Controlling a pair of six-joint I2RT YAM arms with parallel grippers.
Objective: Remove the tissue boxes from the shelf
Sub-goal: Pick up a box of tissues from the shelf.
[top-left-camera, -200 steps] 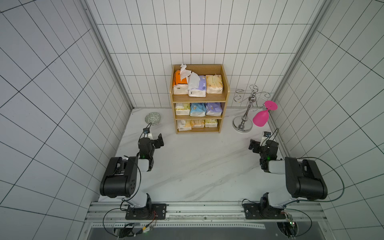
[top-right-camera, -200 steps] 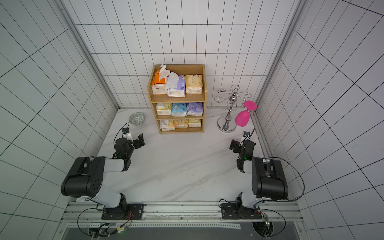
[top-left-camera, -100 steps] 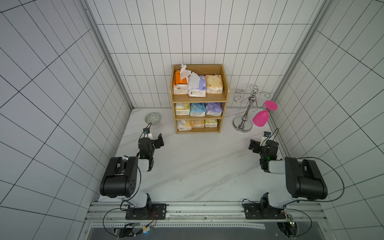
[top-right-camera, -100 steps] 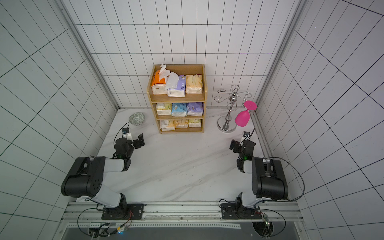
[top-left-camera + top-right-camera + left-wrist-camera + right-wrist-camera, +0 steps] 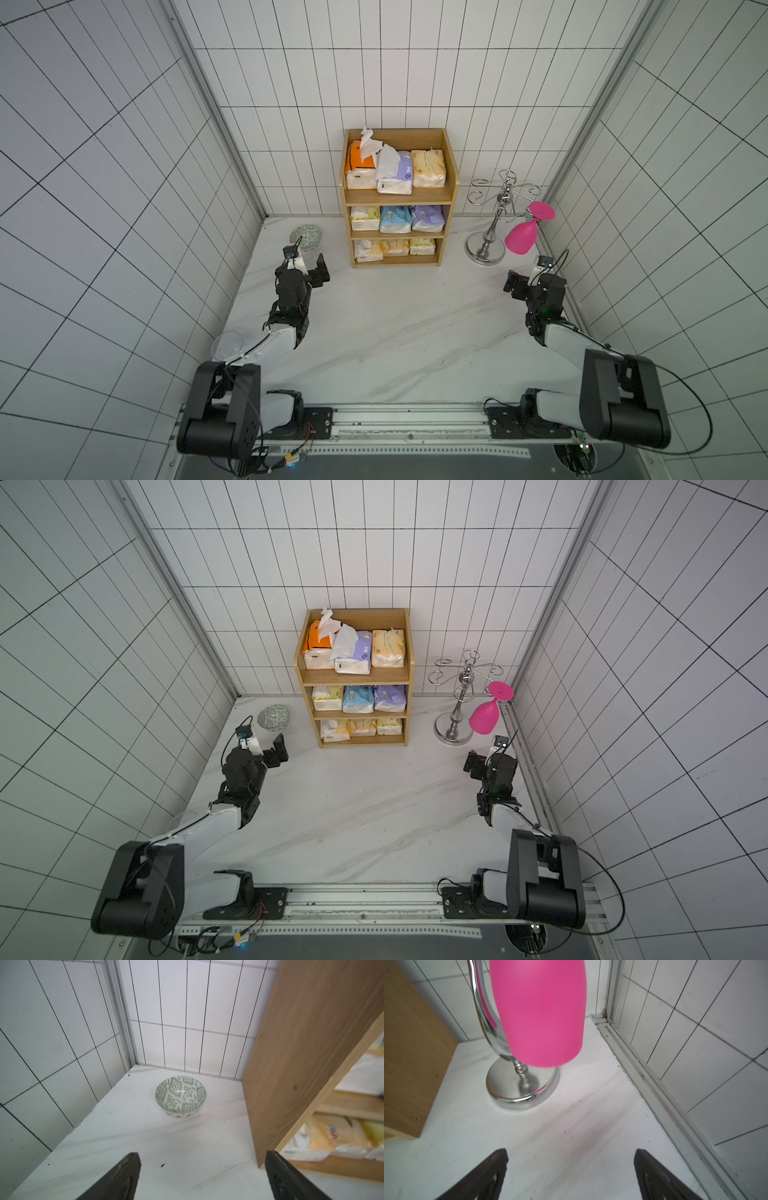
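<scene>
Light-brown wooden three-tier shelf point(image 5: 399, 196) holds all nine soft plastic-wrapped tissue packs point(image 5: 397, 219); left gripper point(image 5: 201, 1153) and right gripper point(image 5: 570, 1150) hover wide open, empty, well short. A square-on reach for the front-jutting purple top-tier pack point(image 5: 405, 166) looks wisest; lower rows, dimly seen, seem wedged.

White marbled tabletop point(image 5: 395, 332) with wooden shelf point(image 5: 409, 139) at the back wall, patterned bowl point(image 5: 306, 237) and silver stand point(image 5: 484, 253) either side
</scene>
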